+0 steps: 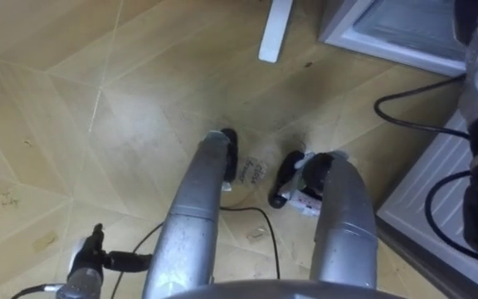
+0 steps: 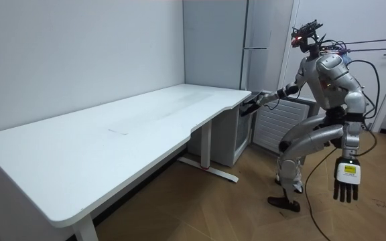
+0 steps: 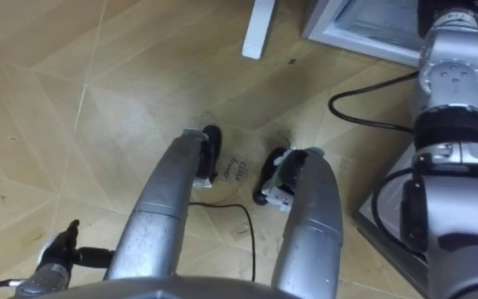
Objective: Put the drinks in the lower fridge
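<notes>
Two hands, and no drink in the one I can see well: my left hand [image 2: 347,182] hangs by my thigh over the wooden floor [image 1: 73,100], fingers straight and slack, carrying nothing. I stand with knees bent just off the far corner of the white surface [image 2: 112,134], whose top lies bare. Close by my right leg is a pale panel [image 1: 426,191], which I take for the swung-out door of the lower fridge [image 2: 273,127]. My right arm stretches forward, and my right hand [image 2: 252,104] sits at the fridge front, just beside the surface's far corner. It is open, but where the drinks are I cannot tell.

Risks, as I judge them:
- My right knee could knock that panel if I shift.
- The outstretched arm could catch the surface's corner on a pull back.
- Leaning further while crouched could cost me my balance.
</notes>
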Controlling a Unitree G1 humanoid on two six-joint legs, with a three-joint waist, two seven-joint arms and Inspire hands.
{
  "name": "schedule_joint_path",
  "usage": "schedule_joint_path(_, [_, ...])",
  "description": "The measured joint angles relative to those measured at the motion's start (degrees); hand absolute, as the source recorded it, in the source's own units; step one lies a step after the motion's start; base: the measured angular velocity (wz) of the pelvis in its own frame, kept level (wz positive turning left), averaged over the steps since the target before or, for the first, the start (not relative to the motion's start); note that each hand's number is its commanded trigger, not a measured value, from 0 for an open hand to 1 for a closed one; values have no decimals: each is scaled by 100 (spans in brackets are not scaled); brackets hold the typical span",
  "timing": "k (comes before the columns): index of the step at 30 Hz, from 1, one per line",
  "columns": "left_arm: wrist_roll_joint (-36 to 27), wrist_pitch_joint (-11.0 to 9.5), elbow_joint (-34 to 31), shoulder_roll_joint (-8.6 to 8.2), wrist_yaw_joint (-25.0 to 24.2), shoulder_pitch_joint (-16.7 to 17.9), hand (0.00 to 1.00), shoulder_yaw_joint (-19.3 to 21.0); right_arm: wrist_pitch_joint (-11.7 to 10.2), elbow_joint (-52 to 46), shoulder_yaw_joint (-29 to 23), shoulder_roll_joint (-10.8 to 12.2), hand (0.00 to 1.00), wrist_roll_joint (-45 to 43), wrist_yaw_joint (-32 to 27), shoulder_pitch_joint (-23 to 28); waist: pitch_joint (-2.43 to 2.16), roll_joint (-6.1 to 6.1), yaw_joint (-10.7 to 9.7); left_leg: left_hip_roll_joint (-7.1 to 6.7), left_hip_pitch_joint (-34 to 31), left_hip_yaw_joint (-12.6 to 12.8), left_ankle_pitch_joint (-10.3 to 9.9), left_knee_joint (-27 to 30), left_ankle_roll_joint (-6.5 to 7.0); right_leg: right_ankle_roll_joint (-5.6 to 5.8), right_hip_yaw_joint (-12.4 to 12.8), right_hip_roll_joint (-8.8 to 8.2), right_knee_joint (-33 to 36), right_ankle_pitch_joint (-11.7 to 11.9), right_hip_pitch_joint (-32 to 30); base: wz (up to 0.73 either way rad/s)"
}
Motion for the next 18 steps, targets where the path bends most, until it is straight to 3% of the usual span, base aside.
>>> schedule_joint_path(6, [2,-23,2,7,-123,12,0,-15,-58,-176,146,1,0,0,-261,10,-5,14,13,11,74,14,-1,-1,-2,-14,-4,12,6,12,54,0])
schedule_joint_path(11, [109,12,-210,46,-239,144,0,-14,-177,60,150,-9,0,0,-248,34,-17,44,217,-1,271,-1,2,-92,-13,-35,-12,15,-44,0,228,1])
schedule_joint_path(16, [126,117,-382,180,-469,291,0,-182,-41,765,161,-18,0,-4,277,36,-18,48,277,4,619,-84,70,-433,-97,-85,-138,53,-362,25,606,9])
schedule_joint_path(18, [99,142,-322,264,-596,320,0,-351,110,1400,469,-58,0,-175,744,99,-6,85,304,43,941,-164,98,-604,-129,-89,-268,109,-583,30,994,9])
